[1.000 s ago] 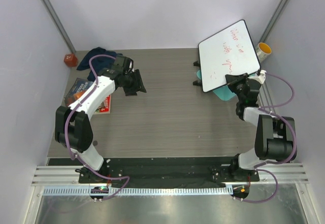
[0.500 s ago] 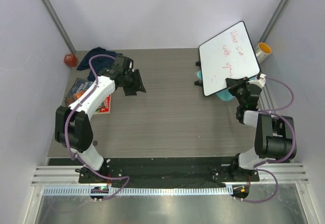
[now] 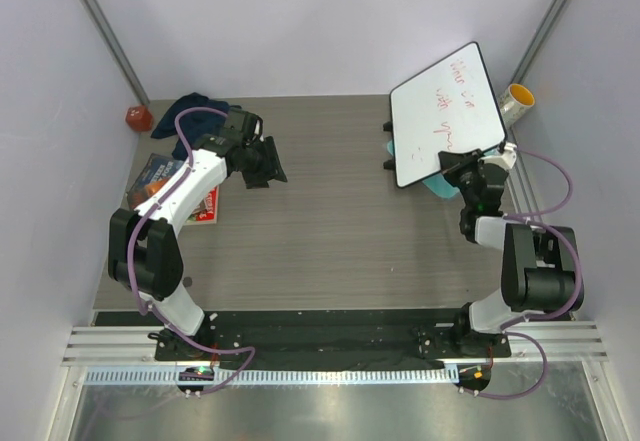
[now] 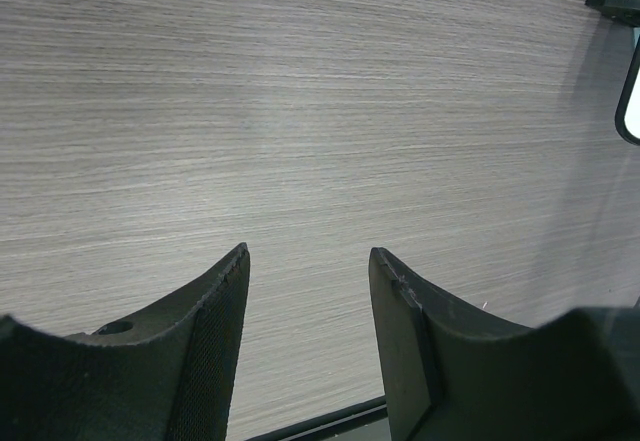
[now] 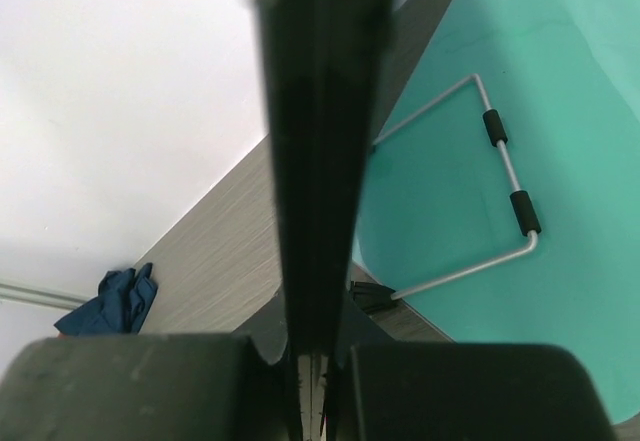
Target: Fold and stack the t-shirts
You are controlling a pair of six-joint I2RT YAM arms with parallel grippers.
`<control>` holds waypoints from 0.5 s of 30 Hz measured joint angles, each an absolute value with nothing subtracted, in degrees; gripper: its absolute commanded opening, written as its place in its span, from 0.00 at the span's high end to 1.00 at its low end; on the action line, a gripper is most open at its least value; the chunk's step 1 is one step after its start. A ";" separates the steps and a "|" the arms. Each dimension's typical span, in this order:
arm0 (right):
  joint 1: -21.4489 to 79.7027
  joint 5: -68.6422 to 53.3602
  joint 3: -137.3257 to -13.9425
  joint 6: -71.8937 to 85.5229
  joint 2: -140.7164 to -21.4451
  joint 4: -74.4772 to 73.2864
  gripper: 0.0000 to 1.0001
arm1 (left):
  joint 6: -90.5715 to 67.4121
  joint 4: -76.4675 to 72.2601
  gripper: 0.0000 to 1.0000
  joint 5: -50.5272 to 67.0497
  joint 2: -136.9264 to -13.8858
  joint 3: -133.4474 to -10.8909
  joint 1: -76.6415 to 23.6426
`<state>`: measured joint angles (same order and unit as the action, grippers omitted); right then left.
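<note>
T-shirts [image 3: 190, 107]: crumpled navy heap at far-left corner of bench [image 3: 330, 231]; unfolded, none stacked. Left fingers [image 4: 225, 291] half-spread, empty, hovering over bare wood near the heap. Right fingers [image 5: 310, 161] pinched on the edge of white board [image 3: 445, 111], tilted up over teal board [image 5: 470, 161]. Judgement: the step looks like clearing that board; keep the thin edge gripped squarely; lower it flat, well apart from the bench centre; only then reach for cloth.

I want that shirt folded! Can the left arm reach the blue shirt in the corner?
Probably yes: the left gripper is open and empty, and the blue shirt lies bunched just behind it, nothing between them.
</note>
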<state>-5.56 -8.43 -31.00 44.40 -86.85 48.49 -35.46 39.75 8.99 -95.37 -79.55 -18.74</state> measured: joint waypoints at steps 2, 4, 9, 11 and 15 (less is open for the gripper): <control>-4.10 -6.85 -31.29 44.42 -87.50 49.25 0.98 | -35.44 39.75 0.48 8.97 -95.37 -79.55 -18.74; -3.09 -5.28 -31.29 44.53 -88.25 49.71 0.99 | -35.42 39.79 0.48 8.84 -95.37 -79.55 -18.74; 0.05 -2.00 -31.29 44.64 -88.55 50.11 0.99 | -35.31 40.03 0.48 8.56 -95.37 -79.55 -18.72; 1.08 -0.82 -31.31 44.42 -88.51 50.26 0.99 | -35.31 40.10 0.48 8.56 -95.37 -79.55 -18.74; 2.87 0.99 -31.29 43.27 -88.36 50.70 0.98 | -35.29 40.10 0.48 8.56 -95.37 -79.55 -18.74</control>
